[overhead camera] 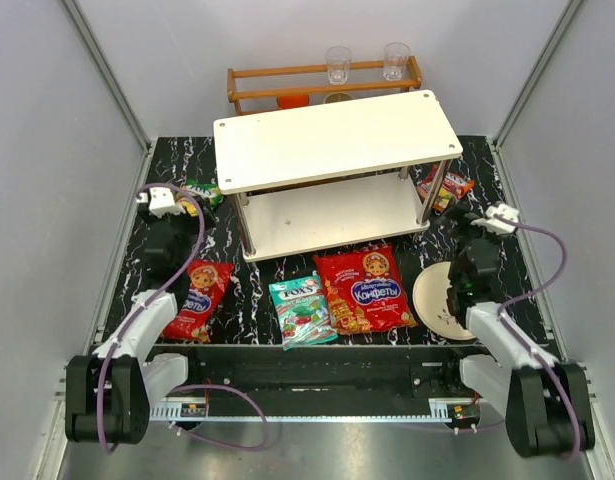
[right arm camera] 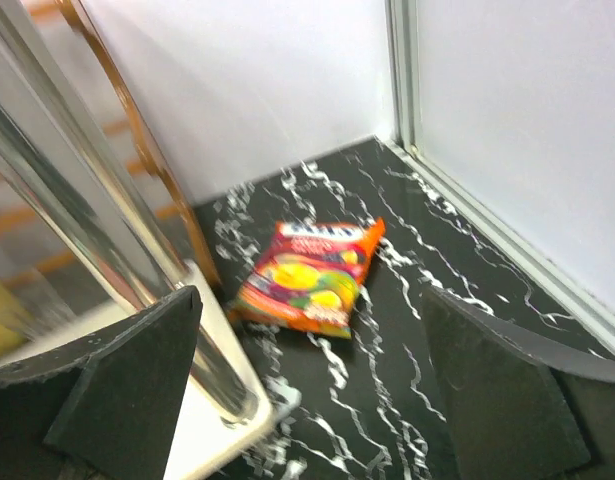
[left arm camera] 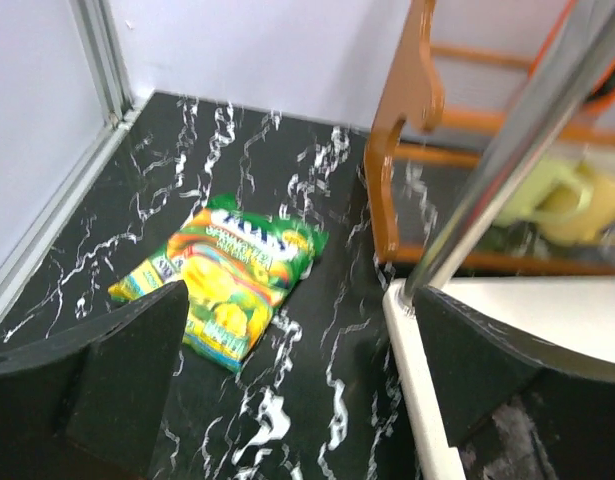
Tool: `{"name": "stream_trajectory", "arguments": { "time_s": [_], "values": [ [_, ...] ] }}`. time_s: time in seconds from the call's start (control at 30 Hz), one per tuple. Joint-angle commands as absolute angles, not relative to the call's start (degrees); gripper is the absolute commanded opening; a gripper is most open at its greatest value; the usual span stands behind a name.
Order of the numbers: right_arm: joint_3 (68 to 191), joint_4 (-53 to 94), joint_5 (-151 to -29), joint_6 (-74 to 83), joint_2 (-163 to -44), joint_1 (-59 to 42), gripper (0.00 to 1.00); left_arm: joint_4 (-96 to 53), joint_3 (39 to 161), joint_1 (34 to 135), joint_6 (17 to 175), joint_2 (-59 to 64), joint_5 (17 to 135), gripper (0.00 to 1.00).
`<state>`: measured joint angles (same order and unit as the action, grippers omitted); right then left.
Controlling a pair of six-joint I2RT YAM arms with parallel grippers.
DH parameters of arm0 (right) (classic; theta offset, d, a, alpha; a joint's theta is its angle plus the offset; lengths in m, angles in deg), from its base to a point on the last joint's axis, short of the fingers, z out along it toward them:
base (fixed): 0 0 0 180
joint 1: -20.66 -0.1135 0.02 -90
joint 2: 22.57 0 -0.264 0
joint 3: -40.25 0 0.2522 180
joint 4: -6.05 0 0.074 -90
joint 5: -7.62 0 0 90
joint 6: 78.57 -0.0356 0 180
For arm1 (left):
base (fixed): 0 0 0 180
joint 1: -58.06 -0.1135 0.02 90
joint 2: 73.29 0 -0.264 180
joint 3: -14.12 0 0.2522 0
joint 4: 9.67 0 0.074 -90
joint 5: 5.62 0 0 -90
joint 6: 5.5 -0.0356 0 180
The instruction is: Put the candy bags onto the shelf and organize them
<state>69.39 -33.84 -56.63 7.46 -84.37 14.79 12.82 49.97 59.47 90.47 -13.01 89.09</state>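
Spread apart, my left claw (left arm camera: pixel 302 385) faces the green-yellow bag (left arm camera: pixel 227 285) left of the shelf (overhead camera: pixel 337 140); my right claw (right arm camera: pixel 309 385), also apart, faces the red-orange bag (right arm camera: pixel 309 275) at right.

Glossy plastic candy bags (overhead camera: pixel 365 290); matt white shelf (overhead camera: pixel 337 140) on polished metal posts (left arm camera: pixel 497 170).

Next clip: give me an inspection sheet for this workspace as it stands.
Surface: black marbled tabletop, nothing spilled.
Job's things: centre red bag, left red bag, teal bag, green-yellow bag, red-orange bag all on the tabletop; shelf holds none.
Clutter: plate by the right arm; wooden rack with two glasses behind the shelf.
Hands: left hand open, empty; right hand open, empty.
Cables: purple cable looped along each arm.
Surroundings: pale walls, metal frame posts.
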Motion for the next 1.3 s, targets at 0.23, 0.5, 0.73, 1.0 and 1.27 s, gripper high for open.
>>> {"name": "stream_trajectory", "arguments": {
  "time_s": [0.23, 0.5, 0.73, 1.0, 1.27],
  "values": [
    [80.4, 16.7, -57.7, -12.6, -62.9, 14.9, 1.00, -18.8, 58.6, 60.7, 117.0, -20.2, 89.0, 0.99],
    [79.1, 24.5, -69.3, -21.3, -57.7, 14.9, 1.00, -17.6, 50.1, 60.6, 129.8, -30.8, 77.8, 0.99],
    [78.6, 28.8, -73.5, -20.1, -55.4, 14.9, 1.00, -25.8, 42.9, 60.8, 130.4, -46.1, 77.6, 0.99],
    [78.6, 31.6, -82.2, -23.1, -65.3, 14.9, 0.95, -30.0, 40.7, 75.7, 131.7, -52.6, 86.6, 0.99],
    [77.1, 32.0, -90.1, -24.1, -63.4, 14.9, 0.89, -26.0, 39.1, 107.9, 138.6, -46.4, 113.0, 0.99]
  ]
}}
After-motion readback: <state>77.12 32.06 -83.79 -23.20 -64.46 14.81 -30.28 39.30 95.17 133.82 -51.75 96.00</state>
